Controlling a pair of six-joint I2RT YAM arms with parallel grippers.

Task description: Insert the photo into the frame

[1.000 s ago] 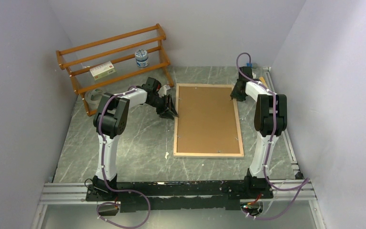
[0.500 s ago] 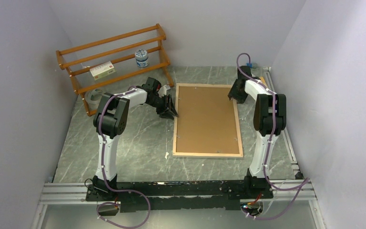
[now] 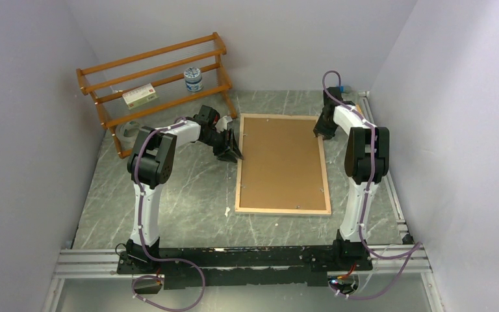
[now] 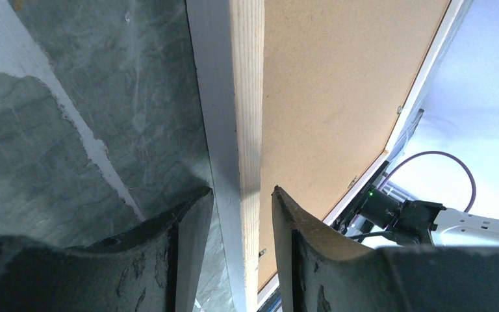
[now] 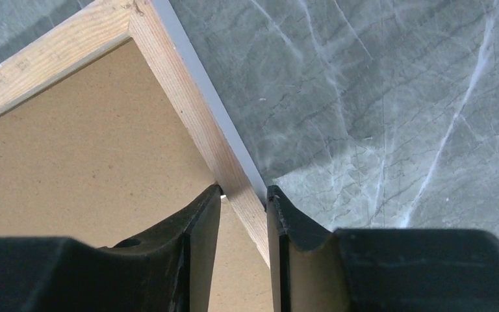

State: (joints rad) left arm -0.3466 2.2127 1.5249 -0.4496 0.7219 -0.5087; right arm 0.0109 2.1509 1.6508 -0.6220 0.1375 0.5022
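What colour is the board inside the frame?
The board is plain brown; top view shows it best.

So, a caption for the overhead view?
Left gripper and right gripper straddle opposite rims of pale wooden rectangular frame, brown backing upward.

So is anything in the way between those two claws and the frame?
Nothing visible. The left gripper and right gripper straddle the wooden rim of the frame, on opposite sides.
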